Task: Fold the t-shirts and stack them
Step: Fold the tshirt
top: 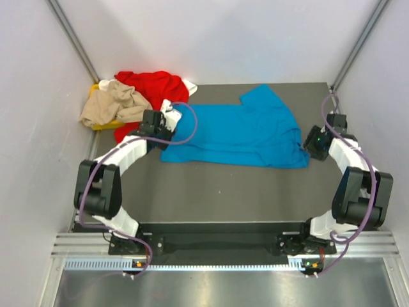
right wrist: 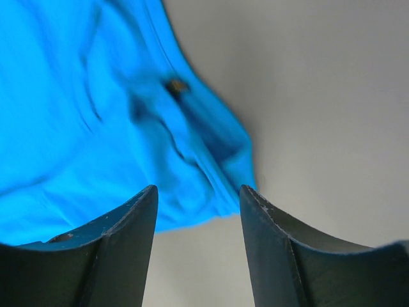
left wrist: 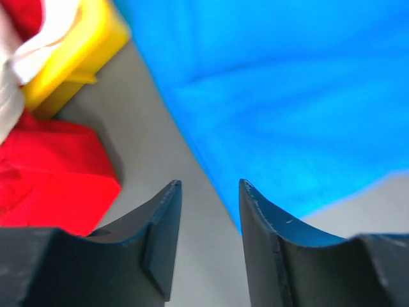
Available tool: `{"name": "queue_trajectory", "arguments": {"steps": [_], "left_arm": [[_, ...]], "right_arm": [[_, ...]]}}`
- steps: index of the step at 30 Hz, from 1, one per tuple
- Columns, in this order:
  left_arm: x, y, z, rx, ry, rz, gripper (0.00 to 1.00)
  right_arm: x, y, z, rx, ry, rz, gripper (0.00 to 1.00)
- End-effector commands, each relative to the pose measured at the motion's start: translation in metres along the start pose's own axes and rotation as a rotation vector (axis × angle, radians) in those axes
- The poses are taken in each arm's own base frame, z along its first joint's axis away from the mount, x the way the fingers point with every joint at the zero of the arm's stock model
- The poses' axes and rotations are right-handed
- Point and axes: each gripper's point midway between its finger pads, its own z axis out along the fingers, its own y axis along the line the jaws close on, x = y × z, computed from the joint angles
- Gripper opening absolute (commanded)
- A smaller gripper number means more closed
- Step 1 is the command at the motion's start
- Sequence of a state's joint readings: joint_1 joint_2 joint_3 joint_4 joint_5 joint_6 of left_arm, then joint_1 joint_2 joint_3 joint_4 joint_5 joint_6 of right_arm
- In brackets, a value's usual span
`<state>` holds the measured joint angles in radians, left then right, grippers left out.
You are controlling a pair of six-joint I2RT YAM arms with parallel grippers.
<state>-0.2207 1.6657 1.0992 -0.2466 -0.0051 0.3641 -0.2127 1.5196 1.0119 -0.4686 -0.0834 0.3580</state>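
The bright blue t-shirt [top: 236, 131] lies spread flat across the middle of the dark table. My left gripper [top: 160, 128] hovers at its left edge, open, with bare table and the edge of the blue cloth between the fingers [left wrist: 209, 185]; the blue cloth [left wrist: 287, 96] runs on behind the right finger. At the shirt's near right corner [right wrist: 96, 115] my right gripper [top: 317, 139] is open over the table [right wrist: 198, 188] and holds nothing. A red t-shirt [top: 150, 86], a beige one [top: 112, 105] and a bit of white cloth [top: 190, 87] are heaped at the back left.
A yellow tray [top: 102, 125] sits under the heap at the back left corner, and its rim [left wrist: 83, 57] shows next to the red cloth [left wrist: 51, 173]. Grey walls close in the table on both sides and at the back.
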Motion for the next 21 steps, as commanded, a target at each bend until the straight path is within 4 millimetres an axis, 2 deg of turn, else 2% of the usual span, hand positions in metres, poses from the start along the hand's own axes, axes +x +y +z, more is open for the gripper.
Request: {"name": "queue_trajectory", "arguments": {"steps": [1,5,11,13,15,17,18,19,21], "left_arm": [[0.016,-0.034,-0.011,0.172,-0.057,0.202,0.47],[0.044,-0.038,-0.002,0.191,0.005,0.293,0.52],[0.063,-0.043,0.020,0.221,0.062,0.360,0.55],[0.069,-0.048,0.025,0.243,0.069,0.371,0.55],[0.076,-0.052,0.028,0.254,0.087,0.376,0.53],[0.083,-0.055,0.030,0.260,0.107,0.370,0.46],[0.085,-0.057,0.030,0.265,0.110,0.366,0.41],[0.090,-0.060,0.029,0.274,0.116,0.360,0.23],[0.099,-0.064,0.026,0.277,0.145,0.355,0.00]], "right_arm": [[0.022,-0.010,0.003,0.015,0.019,0.048,0.55],[0.040,-0.018,0.015,0.036,0.063,0.049,0.54],[0.050,-0.029,0.030,0.074,0.078,0.056,0.52],[0.051,-0.034,0.032,0.086,0.075,0.067,0.47],[0.052,-0.041,0.035,0.095,0.071,0.090,0.38],[0.055,-0.047,0.036,0.105,0.073,0.101,0.30],[0.055,-0.052,0.035,0.113,0.072,0.112,0.20],[0.054,-0.054,0.034,0.117,0.067,0.116,0.16],[0.055,-0.060,0.028,0.123,0.062,0.125,0.07]]}}
